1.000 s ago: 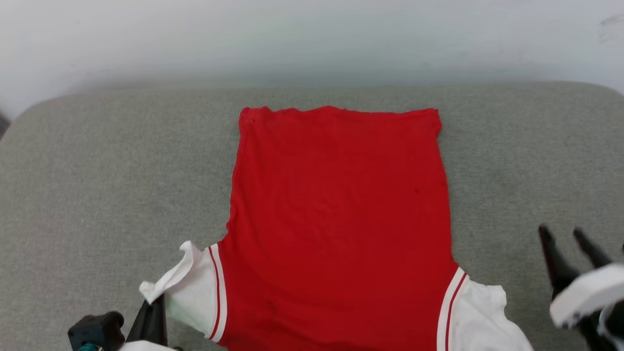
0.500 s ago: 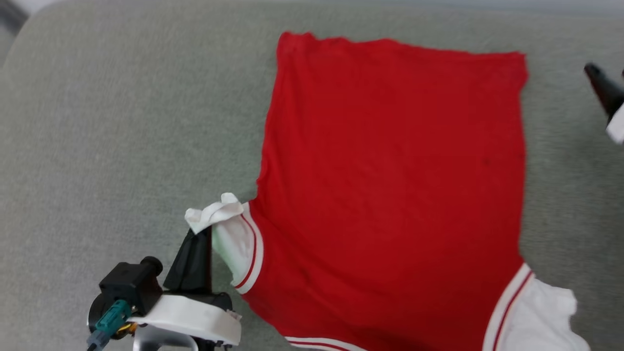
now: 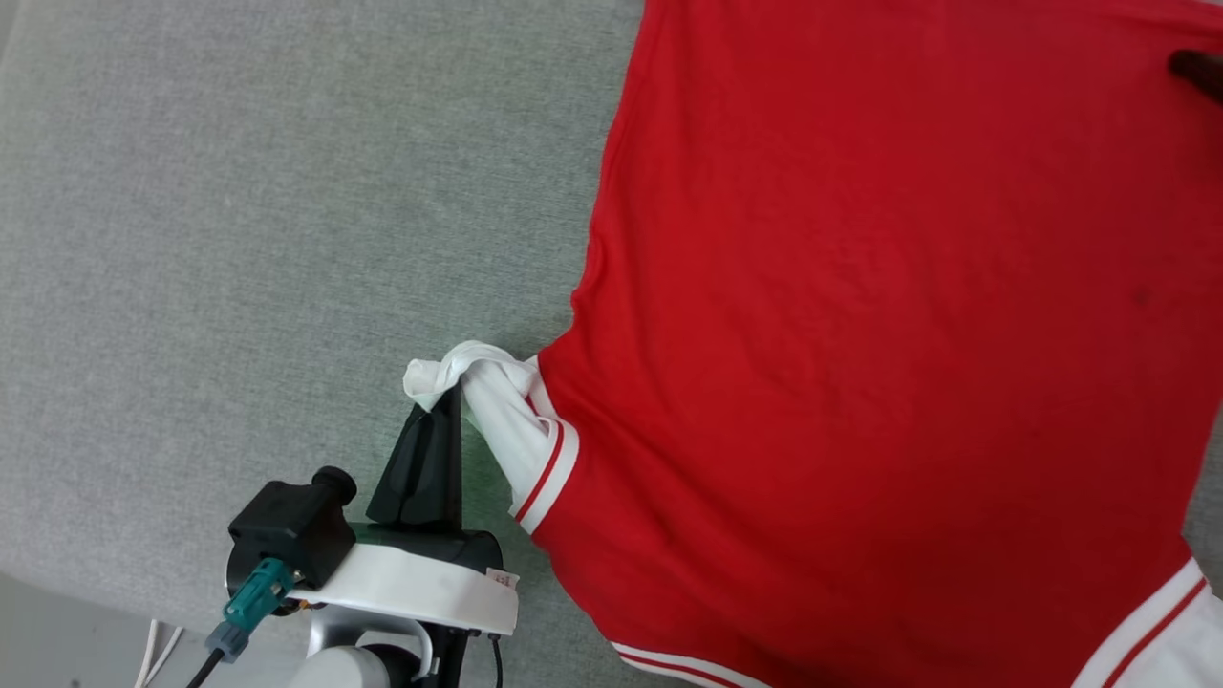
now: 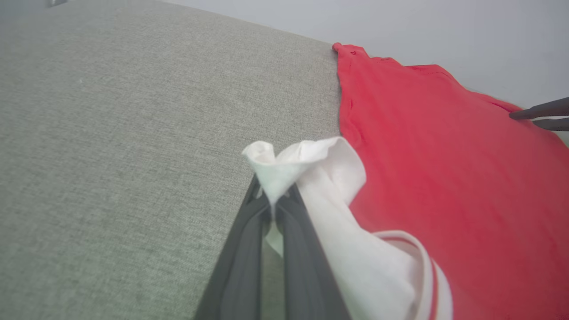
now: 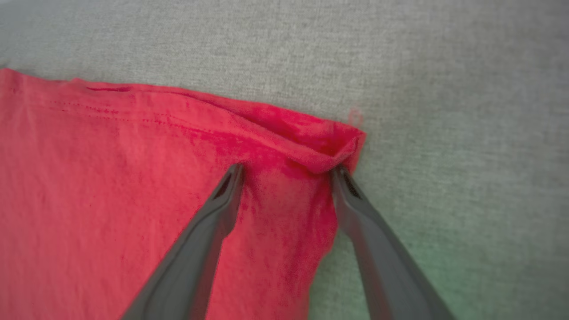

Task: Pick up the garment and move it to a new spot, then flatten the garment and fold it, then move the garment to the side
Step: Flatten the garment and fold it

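The garment [image 3: 860, 334] lies spread on the grey cushion with its plain red side up. Its white sleeve [image 3: 497, 406] with red-and-white trim is bunched and lifted at the left. My left gripper [image 3: 447, 399] is shut on that sleeve's end; in the left wrist view the white cloth [image 4: 306, 164] puffs out above the closed gripper [image 4: 272, 205]. My right gripper [image 5: 285, 171] stands open at the garment's far hem corner [image 5: 342, 142], one finger on the red cloth [image 5: 111, 186], the other at its edge. A dark right fingertip [image 3: 1200, 73] shows at the head view's upper right.
The grey cushion [image 3: 239, 210] stretches wide to the left of the garment. Its front edge [image 3: 86, 583] runs across the lower left, with pale floor and a cable below it. A pale wall [image 4: 444, 22] rises behind the cushion.
The head camera has tilted down and closer. My right gripper went from the lower right to the far hem corner. My left gripper, still holding the sleeve, has bunched it closer to the red body.
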